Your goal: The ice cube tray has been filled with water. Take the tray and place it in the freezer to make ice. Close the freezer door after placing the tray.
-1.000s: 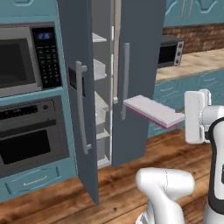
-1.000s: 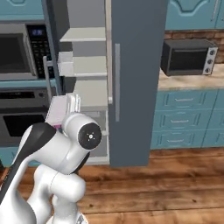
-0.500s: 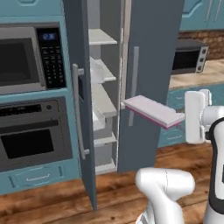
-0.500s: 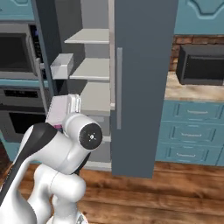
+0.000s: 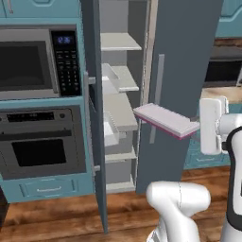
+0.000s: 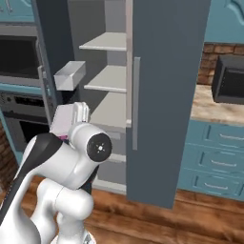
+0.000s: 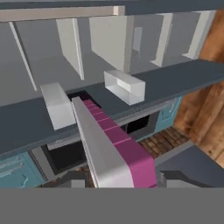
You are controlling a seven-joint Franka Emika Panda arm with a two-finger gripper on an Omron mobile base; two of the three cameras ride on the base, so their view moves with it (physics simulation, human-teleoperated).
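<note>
Beside the open freezer (image 5: 120, 118), the ice cube tray (image 5: 165, 120) is held level in mid-air, its far end just short of the compartment's front opening and its near end at the white hand. Gripper (image 7: 114, 181): closed on the tray's near end, as the hand view shows, with the pale top and the pink-purple edge running away from the camera toward the inner side of the open freezer door. Freezer door (image 5: 94, 118): swung wide, seen edge-on to the left of the tray, its inner side carrying white door bins (image 6: 70, 75). Freezer shelves (image 6: 110, 78): white, stacked one above another, with open gaps between them; the tray sits roughly level with the middle shelf (image 5: 119, 109). Right fridge door (image 5: 182, 85): shut, its left edge and vertical handle (image 5: 157, 97) directly behind the tray. Microwave (image 5: 40, 61) and oven (image 5: 42, 142): set in the wall to the left of the freezer door. Wooden floor (image 6: 190, 219): bare in front of the fridge.
</note>
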